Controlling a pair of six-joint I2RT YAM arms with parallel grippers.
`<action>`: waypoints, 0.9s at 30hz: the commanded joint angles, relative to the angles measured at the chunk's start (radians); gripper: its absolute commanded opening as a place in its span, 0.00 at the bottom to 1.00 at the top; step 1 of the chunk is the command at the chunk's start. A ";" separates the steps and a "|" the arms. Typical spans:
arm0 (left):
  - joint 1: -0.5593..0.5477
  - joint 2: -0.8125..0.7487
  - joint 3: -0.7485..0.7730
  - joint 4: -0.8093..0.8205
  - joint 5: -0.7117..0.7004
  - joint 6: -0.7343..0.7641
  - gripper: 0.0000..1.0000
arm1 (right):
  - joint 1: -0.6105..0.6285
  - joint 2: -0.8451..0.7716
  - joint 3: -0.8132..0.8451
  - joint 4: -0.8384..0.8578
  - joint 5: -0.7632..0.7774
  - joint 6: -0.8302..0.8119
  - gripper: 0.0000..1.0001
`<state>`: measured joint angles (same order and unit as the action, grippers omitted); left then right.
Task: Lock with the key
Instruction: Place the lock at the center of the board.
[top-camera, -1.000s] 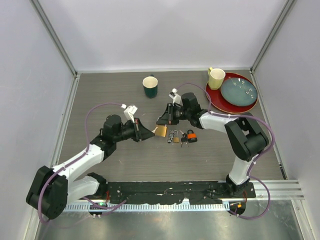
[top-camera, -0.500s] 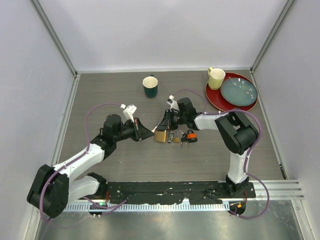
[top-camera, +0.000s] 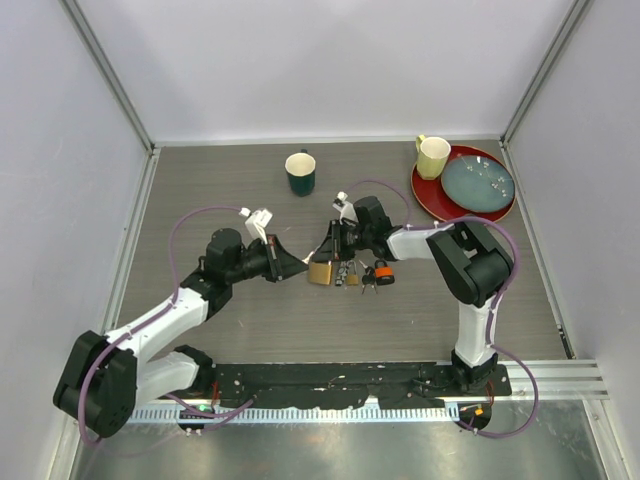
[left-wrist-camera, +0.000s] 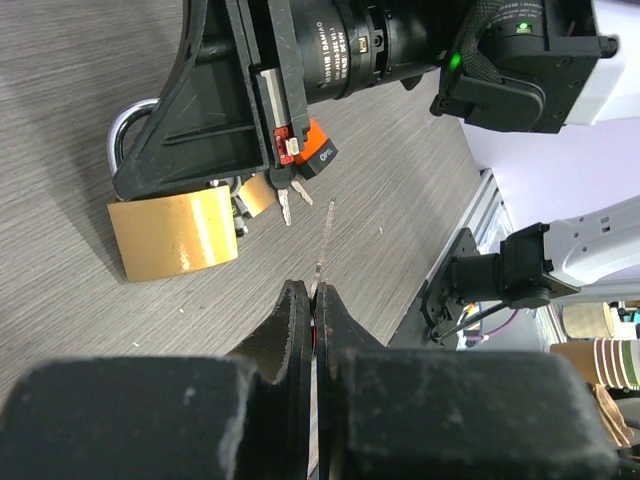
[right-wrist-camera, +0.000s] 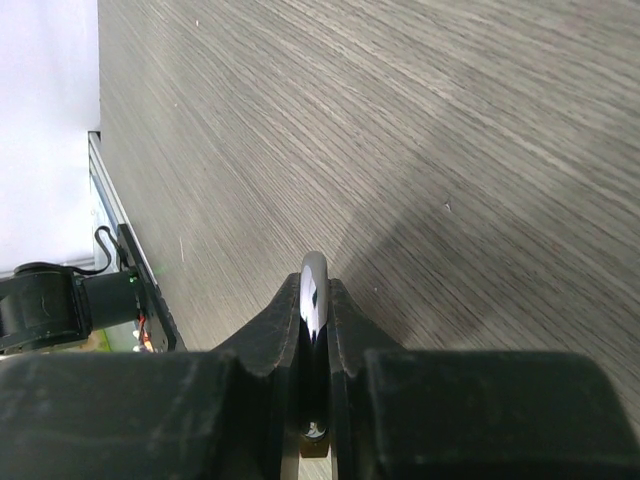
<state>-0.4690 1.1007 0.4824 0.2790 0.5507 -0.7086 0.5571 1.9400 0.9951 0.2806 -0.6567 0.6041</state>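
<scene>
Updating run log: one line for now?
left tool shut on silver key | right tool shut on steel shackle of brass padlock | key not inserted

the large padlock (top-camera: 321, 271) lies in the middle of the table (top-camera: 230, 190); the left gripper (top-camera: 299, 268) sits just left of it, the key (left-wrist-camera: 325, 232) pointing toward it; the right gripper (top-camera: 328, 252) is over its far side; smaller padlocks and keys (top-camera: 362, 274) lie just to its right; a mug (top-camera: 300, 172) stands behind; at the far right a tray (top-camera: 428, 195) bears a plate (top-camera: 478, 183), with a cup (top-camera: 433, 156) at its far-left rim
</scene>
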 joint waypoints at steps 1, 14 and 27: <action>0.006 -0.041 0.004 0.029 -0.003 -0.003 0.00 | 0.006 0.020 0.046 0.068 -0.023 0.000 0.11; 0.006 -0.065 -0.011 0.011 -0.014 -0.002 0.00 | 0.006 0.025 0.083 -0.044 0.003 -0.081 0.37; 0.006 -0.058 -0.025 0.011 -0.028 0.001 0.00 | 0.006 0.033 0.118 -0.090 0.016 -0.116 0.53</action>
<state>-0.4690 1.0554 0.4614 0.2699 0.5339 -0.7074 0.5583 1.9713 1.0603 0.1829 -0.6331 0.5159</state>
